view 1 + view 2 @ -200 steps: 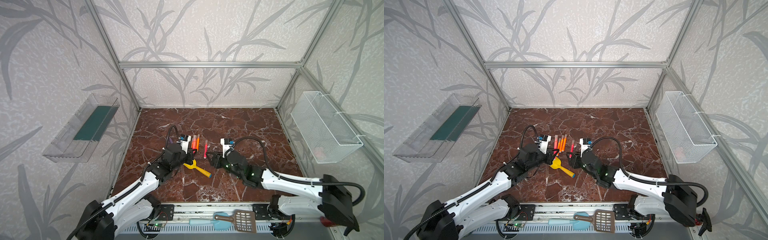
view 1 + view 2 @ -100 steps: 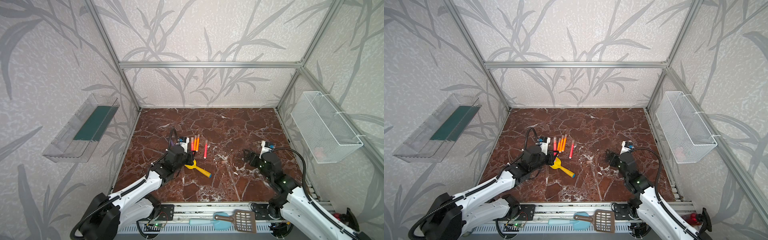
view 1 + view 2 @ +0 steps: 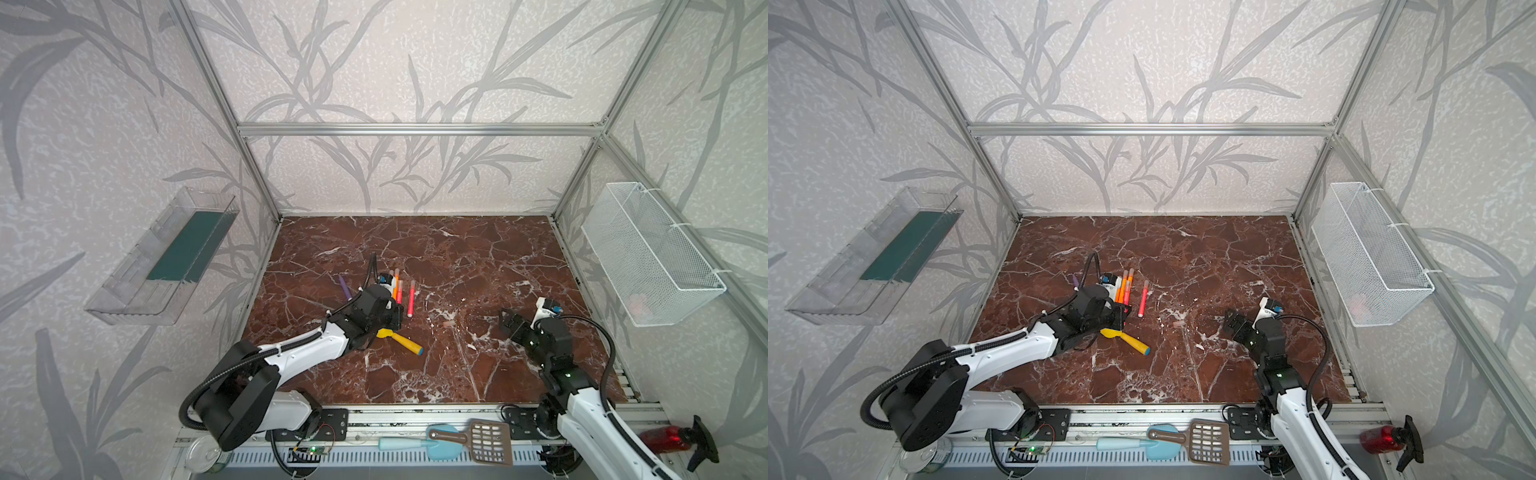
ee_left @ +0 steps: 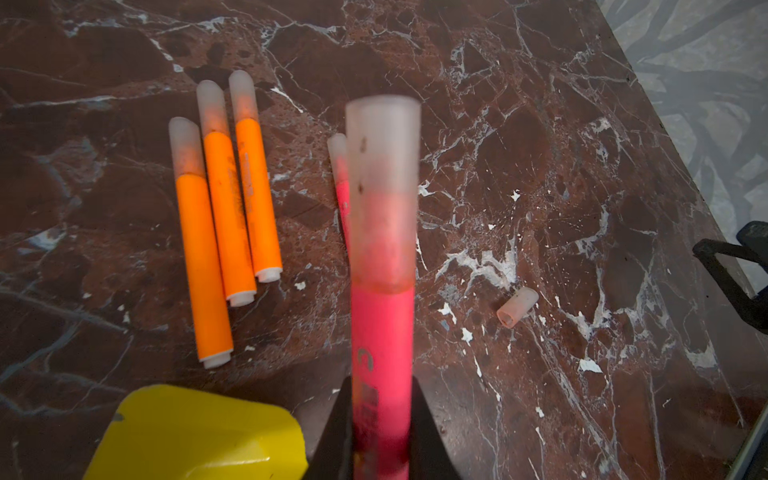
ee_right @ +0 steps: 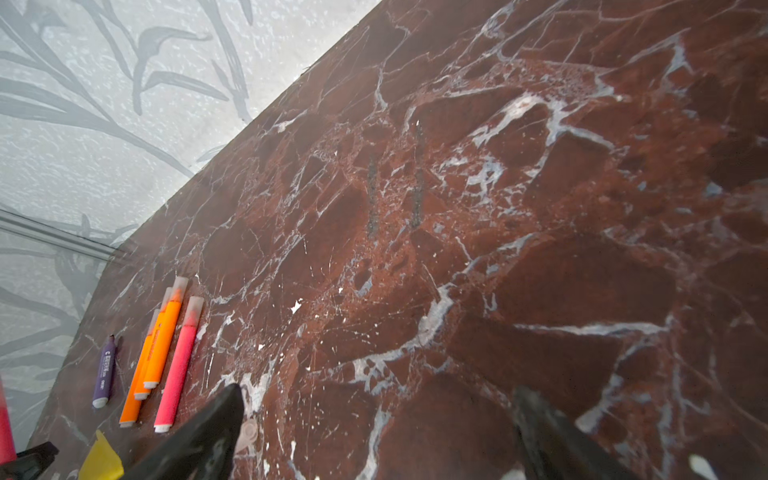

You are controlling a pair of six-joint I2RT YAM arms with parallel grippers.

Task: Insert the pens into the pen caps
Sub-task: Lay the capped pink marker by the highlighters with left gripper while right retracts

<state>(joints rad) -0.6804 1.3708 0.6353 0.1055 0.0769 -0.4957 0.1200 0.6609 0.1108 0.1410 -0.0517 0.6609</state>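
**Pink pen held, one cap loose**

In a top view, the left gripper (image 3: 395, 311) sits right by the pens (image 3: 412, 297). The loose cap (image 3: 448, 323) lies at its 3 o'clock, and at 9 o'clock from the right gripper (image 3: 508, 322).

Left wrist view: the left jaws squeeze a capped pink pen (image 4: 382, 332).

Right wrist view: the right jaws stand wide apart, holding nothing.

I watch the cell through two top views set high at the front, side by side, both tilted down onto the whole marble table (image 3: 457, 249) and the back wall (image 3: 415, 174). My left wrist view sits low and close, looking along a pink pen (image 4: 382, 332) toward three orange pens (image 4: 226, 208). My right wrist view looks across the table from farther off at the same orange pens. Both wrist views share a loose cap (image 4: 517, 306).
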